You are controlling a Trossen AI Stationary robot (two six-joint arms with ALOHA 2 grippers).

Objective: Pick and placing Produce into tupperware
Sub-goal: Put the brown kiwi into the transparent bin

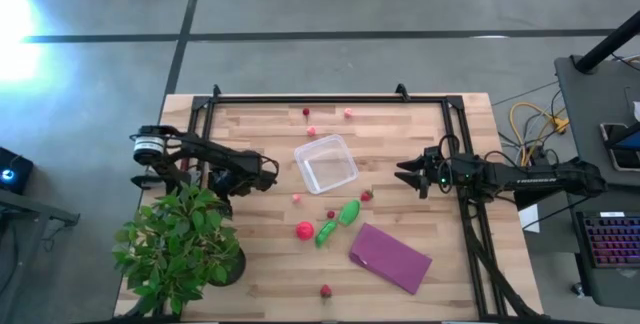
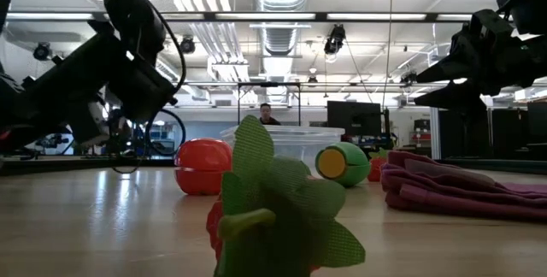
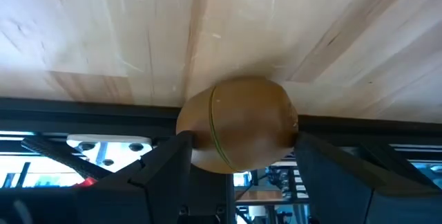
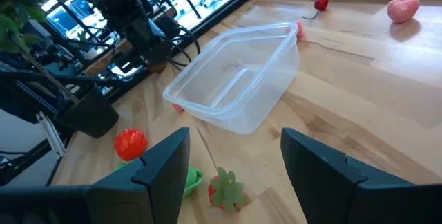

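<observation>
The clear tupperware (image 1: 326, 163) (image 4: 235, 86) sits empty mid-table on its base. A red ball (image 1: 304, 230) (image 2: 203, 166), two green pods (image 1: 349, 212) (image 1: 326, 232) and small red pieces (image 1: 297, 198) (image 1: 367, 195) lie on the wood around it. A leafy-topped red piece (image 2: 265, 217) lies close to the low camera. My left gripper (image 1: 268, 174) (image 3: 238, 144), left of the tupperware, is shut on a brown ball (image 3: 238, 133). My right gripper (image 1: 403, 176) (image 4: 235, 165) hangs open above the table, right of the tupperware. My left gripper pinches the brown ball between its two fingers (image 3: 173, 156), one on each opposite side (image 3: 286, 137) of it. The fingers point down and back toward the table's left edge. In the low view this gripper (image 2: 141, 89) stands well above the table, and the ball does not show there.
A potted plant (image 1: 180, 244) stands at the near-left corner beside the left arm. A flat purple rectangle (image 1: 390, 257) lies near-right of the tupperware. More small red and pink pieces (image 1: 311, 131) (image 1: 348, 113) lie toward the far edge, one (image 1: 326, 290) near the near edge. A black frame (image 1: 330, 99) borders the table.
</observation>
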